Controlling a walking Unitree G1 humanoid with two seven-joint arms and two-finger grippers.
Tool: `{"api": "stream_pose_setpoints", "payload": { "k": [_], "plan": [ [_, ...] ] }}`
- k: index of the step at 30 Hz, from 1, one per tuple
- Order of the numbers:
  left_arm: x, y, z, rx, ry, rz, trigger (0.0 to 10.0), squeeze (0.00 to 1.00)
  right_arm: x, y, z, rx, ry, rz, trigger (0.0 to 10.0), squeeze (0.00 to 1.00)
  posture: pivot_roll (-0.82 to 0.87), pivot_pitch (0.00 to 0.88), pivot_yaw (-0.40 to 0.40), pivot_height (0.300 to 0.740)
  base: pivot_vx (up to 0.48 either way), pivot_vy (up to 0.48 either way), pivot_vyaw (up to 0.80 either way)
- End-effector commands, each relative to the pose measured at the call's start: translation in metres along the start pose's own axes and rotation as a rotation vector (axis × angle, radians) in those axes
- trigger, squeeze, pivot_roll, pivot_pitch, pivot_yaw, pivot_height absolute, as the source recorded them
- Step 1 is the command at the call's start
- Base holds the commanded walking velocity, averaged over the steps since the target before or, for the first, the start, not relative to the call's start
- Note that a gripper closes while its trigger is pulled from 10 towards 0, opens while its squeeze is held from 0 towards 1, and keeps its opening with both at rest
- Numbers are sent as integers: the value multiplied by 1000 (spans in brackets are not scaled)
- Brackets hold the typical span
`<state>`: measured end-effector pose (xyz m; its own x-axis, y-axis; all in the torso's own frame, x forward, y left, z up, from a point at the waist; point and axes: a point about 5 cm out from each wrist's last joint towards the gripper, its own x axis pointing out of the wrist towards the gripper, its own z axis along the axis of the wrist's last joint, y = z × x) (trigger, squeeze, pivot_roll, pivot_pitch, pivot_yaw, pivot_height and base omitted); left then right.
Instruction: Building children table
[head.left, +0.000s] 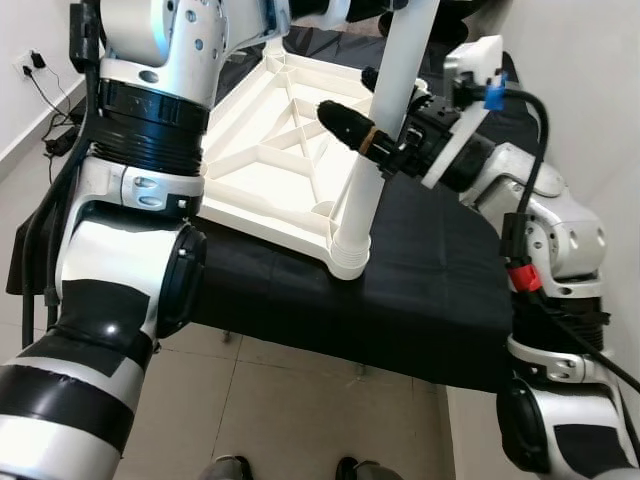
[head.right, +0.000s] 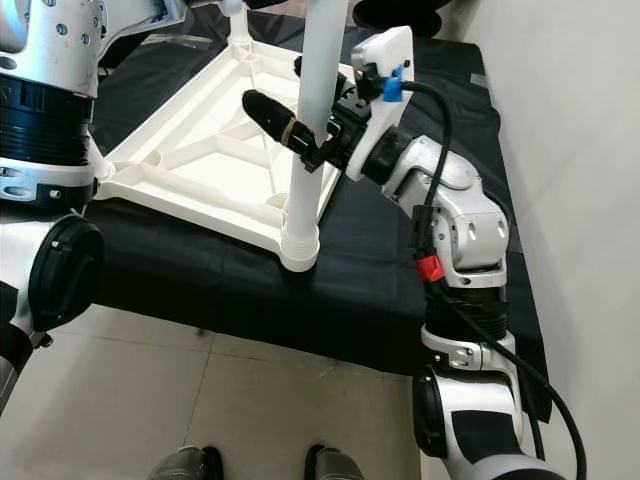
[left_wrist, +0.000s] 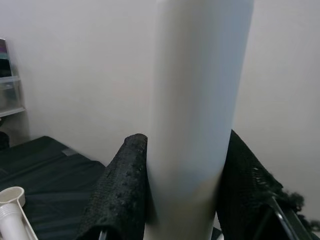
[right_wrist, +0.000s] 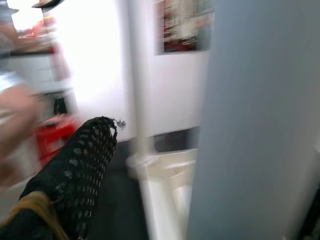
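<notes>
A: Where's the table leg (head.left: 385, 130)?
B: Upright in the near corner socket of the upturned white tabletop (head.left: 270, 160), on black cloth (head.left: 420, 300).
A: Grippers?
B: Right gripper (head.right: 300, 125) straddles it mid-height; left gripper (left_wrist: 185, 195) clamps it higher, cropped above.

White table frame upside down on a black-covered surface, right end effector at one leg.

The tabletop (head.right: 215, 170) lies inverted in the upper left of the frame on the black surface (head.right: 400, 280). A white leg (head.right: 312, 130) stands upright in its near corner socket. The right end effector (head.right: 300, 125) reaches in from the upper right, one black finger (head.right: 270, 115) standing clear of the leg. Two shoes (head.right: 255, 467) show at the bottom edge.
</notes>
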<state>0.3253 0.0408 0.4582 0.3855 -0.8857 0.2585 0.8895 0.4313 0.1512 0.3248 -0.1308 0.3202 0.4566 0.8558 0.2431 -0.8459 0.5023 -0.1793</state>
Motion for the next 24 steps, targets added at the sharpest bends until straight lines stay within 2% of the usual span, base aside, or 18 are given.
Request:
{"api": "stream_pose_setpoints", "payload": {
  "k": [1,2,4,5,9,10,13,24],
  "plan": [
    [0,6,-18,-55,69,28,0,0,3,7,-2,8,-7,85,10000,447,-8,164,-51,740,0,0,0],
    [1,5,-18,-54,70,21,0,0,0,11,-4,7,24,197,10000,0,0,164,-52,740,0,0,0],
    [1,5,-18,-54,70,21,0,0,0,11,-4,7,24,197,10000,0,0,164,-52,740,0,0,0],
    [1,3,-18,-52,71,15,0,0,-2,10,-6,5,52,261,10000,0,6,163,-51,740,0,0,0],
    [1,2,-18,-51,73,10,0,0,-1,10,-8,6,69,311,10000,0,8,164,-50,740,0,0,0],
    [1,1,-18,-49,74,5,0,0,-2,10,-11,5,83,346,0,0,9,163,-50,740,0,0,0],
    [1,-1,-19,-46,76,0,0,0,-4,9,-13,3,99,394,0,0,9,164,-49,740,0,0,0],
    [1,-3,-19,-41,75,-11,0,0,-9,8,-15,-15,121,412,0,0,4,167,-45,740,0,0,0]
  ]
}}
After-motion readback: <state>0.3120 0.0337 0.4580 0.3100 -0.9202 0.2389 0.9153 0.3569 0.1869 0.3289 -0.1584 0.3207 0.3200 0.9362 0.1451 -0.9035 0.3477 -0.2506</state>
